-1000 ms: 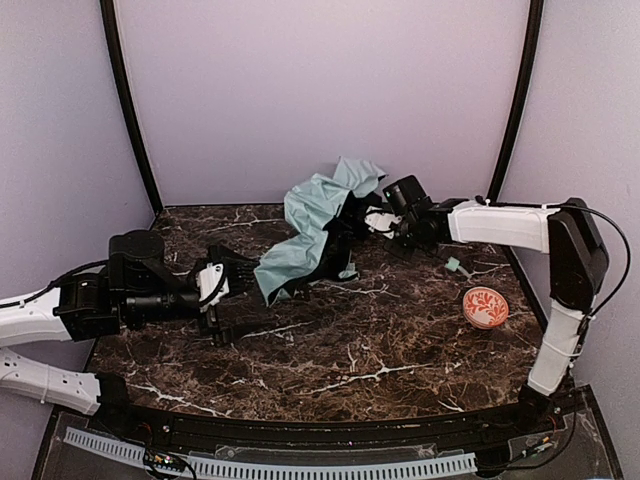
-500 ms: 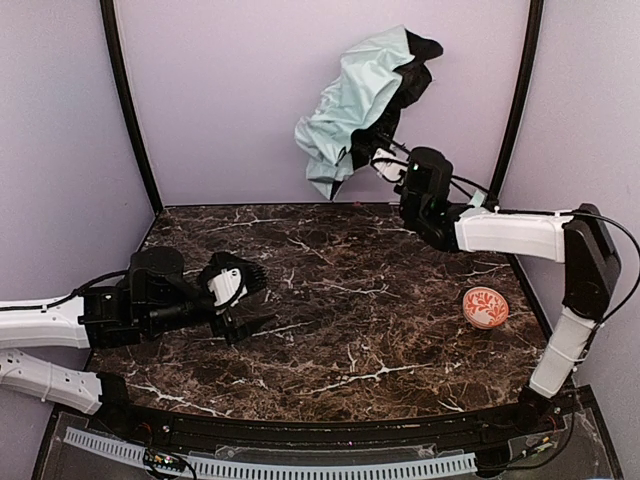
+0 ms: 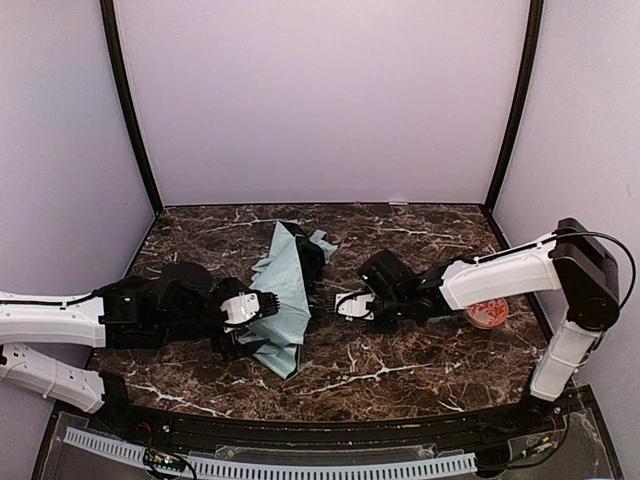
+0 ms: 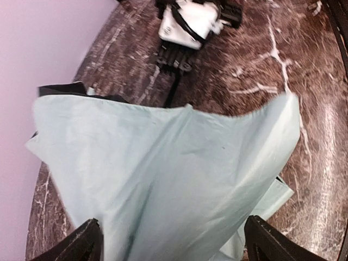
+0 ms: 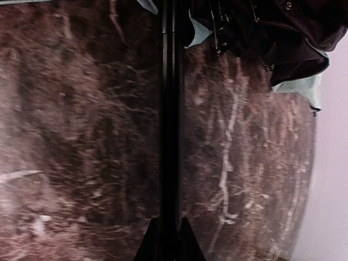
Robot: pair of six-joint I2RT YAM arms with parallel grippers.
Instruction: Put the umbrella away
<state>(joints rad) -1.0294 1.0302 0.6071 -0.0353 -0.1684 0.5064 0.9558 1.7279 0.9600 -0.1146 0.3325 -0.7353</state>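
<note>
Top view: the umbrella (image 3: pixel 283 290) lies half-collapsed left of centre on the table (image 3: pixel 420 370). The left gripper (image 3: pixel 255 322) gapes wide at its near-left edge, and the right gripper (image 3: pixel 338 303) is just right of it. Left wrist: the mint canopy (image 4: pixel 163 179) sits between our spread fingers (image 4: pixel 81 244), nothing pinched. Right wrist: we're clamped on the thin black shaft (image 5: pixel 168 109). We reckon it's light, with floppy, slick cloth and fragile ribs, so grab the shaft or handle.

Left arm (image 3: pixel 60 322) reaches low toward the right, its hand (image 3: pixel 260 318) spread wide. Right arm (image 3: pixel 500 275) stretches low leftward, its hand (image 3: pixel 338 303) pinched closed. The hands apparently face each other.
</note>
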